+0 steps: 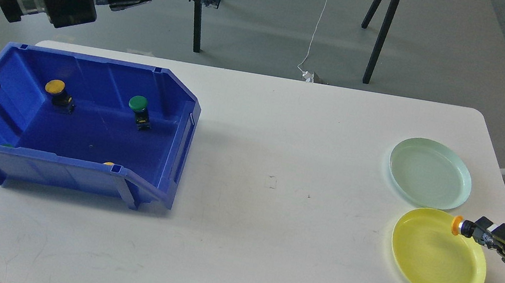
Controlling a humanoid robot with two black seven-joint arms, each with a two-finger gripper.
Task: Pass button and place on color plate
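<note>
Button [457, 225] is being held clamped in right tool [471, 230] over yellow plate [437, 257] rim; early release risks rolling onto worktop [275, 190].

A lab: grey floor [449, 51] with loose cables [319, 25], tripod legs [381, 30], white worktable [275, 190].

Two buttons [108, 164] hide behind the blue bin's [75, 174] front wall.
</note>
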